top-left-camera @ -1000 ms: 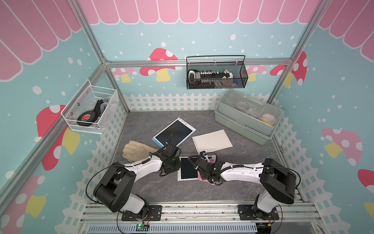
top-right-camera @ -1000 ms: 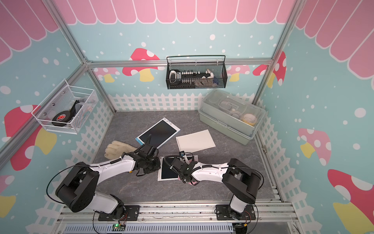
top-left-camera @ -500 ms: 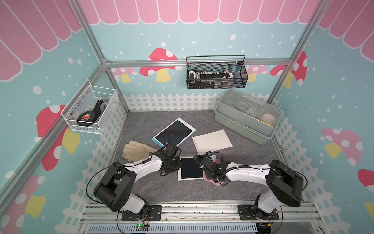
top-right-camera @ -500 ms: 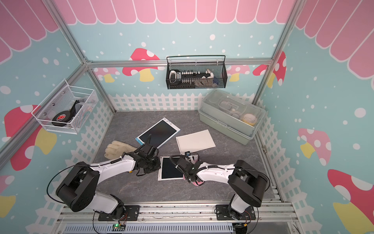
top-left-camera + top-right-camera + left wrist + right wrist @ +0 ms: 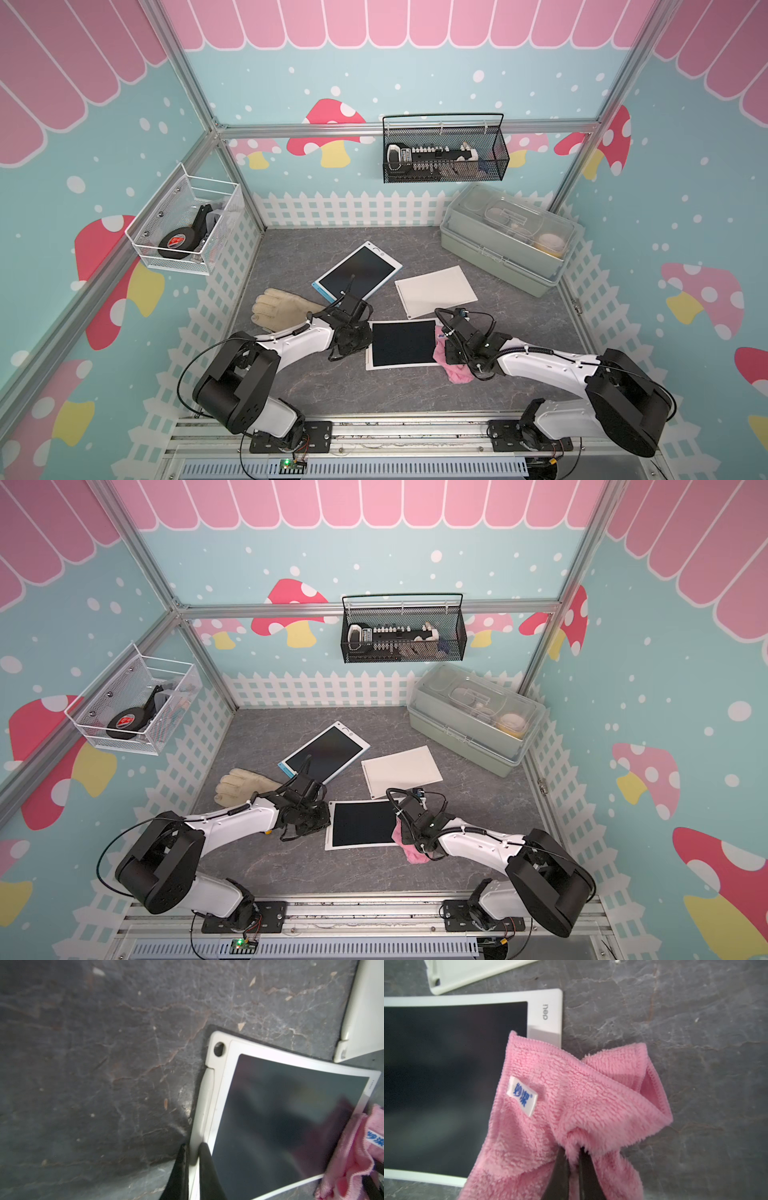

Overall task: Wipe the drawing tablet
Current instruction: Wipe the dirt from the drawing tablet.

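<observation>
Drawing tablet [image 5: 402,343] lies flat on the grey worktop [image 5: 332,386], dark screen up, in the lower middle of both top views. The left gripper [image 5: 194,1153] has its jaws clamped on the tablet's rim, on the side toward frame left, pinning it. The right gripper [image 5: 573,1159] has its jaws closed on a bunched pink cloth [image 5: 571,1095], which overlaps only the screen's right margin and spills onto the worktop. I judge that wiping is under way, at the end of a stroke. The next move calls for pressing the cloth flat and drawing it back leftward across the screen while the left hold stays firm. A second ago the cloth sat further in over the screen; it has since slid rightward, baring most of it, and the left gripper has not shifted. Farther back, the glove [image 5: 282,309], white panel [image 5: 434,291] and blue-edged tablet [image 5: 357,272] lie where they were.
</observation>
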